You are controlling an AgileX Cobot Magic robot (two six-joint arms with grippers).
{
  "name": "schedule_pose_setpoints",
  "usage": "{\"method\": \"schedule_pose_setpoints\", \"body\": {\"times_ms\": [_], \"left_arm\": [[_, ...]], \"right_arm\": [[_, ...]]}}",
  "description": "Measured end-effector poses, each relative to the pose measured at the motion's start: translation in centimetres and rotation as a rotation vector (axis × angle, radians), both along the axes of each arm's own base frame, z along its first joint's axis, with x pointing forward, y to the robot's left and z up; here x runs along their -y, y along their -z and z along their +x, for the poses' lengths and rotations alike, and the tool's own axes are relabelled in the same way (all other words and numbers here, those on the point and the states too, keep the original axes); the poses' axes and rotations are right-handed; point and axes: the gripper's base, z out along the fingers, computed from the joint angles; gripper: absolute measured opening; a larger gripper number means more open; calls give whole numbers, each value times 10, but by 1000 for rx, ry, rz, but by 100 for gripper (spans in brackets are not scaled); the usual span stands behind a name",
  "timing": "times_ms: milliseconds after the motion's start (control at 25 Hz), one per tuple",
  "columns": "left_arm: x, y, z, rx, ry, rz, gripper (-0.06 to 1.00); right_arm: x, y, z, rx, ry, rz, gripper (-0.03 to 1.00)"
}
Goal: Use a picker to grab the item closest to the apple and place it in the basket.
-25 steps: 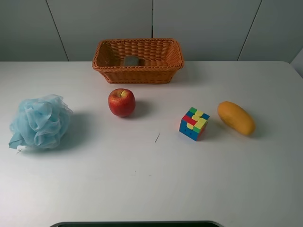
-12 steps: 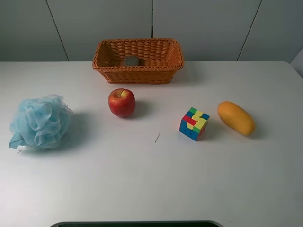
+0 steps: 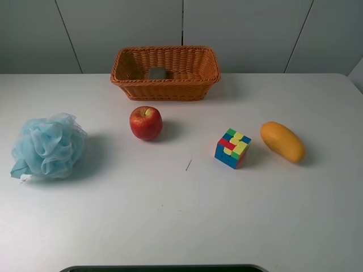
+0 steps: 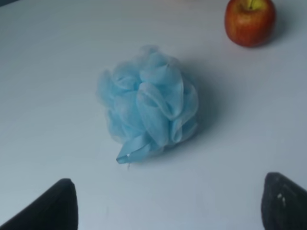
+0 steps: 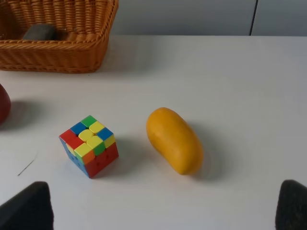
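A plain white worktop (image 3: 181,215) fills the high view, backed by a grey panelled wall (image 3: 238,34) with thin seams. The surface is matte and smooth, marked only by one short dark scratch (image 3: 188,165) near the middle.

At the far edge stands an orange wicker basket (image 3: 165,89), and a small grey lump (image 3: 157,73) lies inside it. The near half of the worktop is open, and neither arm shows in the high view. A dark strip (image 3: 164,268) runs along the near edge.

The red apple (image 3: 146,122) sits just in front of the basket, apart from it. The puzzle cube (image 3: 232,148) — multicoloured, with red, blue, yellow and green tiles, resting squarely on one face — stands to the apple's right, with bare surface between them. A yellow-orange mango (image 3: 282,141) lies just to the right of the cube, not touching it. A pale blue mesh bath pouf (image 3: 48,145) rests well to the apple's left, near the worktop's left side.

The left hand (image 4: 168,206) shows only as two dark fingertips at the corners of its wrist view, spread wide, with the pouf beyond them. The right hand (image 5: 165,206) is likewise spread wide — cube and mango lie beyond it.
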Motion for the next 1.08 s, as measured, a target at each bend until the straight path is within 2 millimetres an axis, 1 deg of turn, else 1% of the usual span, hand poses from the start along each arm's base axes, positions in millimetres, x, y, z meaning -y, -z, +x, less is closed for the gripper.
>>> {"method": "schedule_pose_setpoints", "body": {"times_ms": [160,320,560,1080], "left_arm": [[1,23,-7,45,-91,-24,74],[2,43,-13,82,-138,-34,74],[5,44,-30,208,-141,-28,74],[6,44,-31,218,-136,-25,74]], "right_arm": [[0,0,0,0,0,0,70],[0,0,0,0,0,0,70],[0,0,0,0,0,0,70],[0,0,0,0,0,0,70]]}}
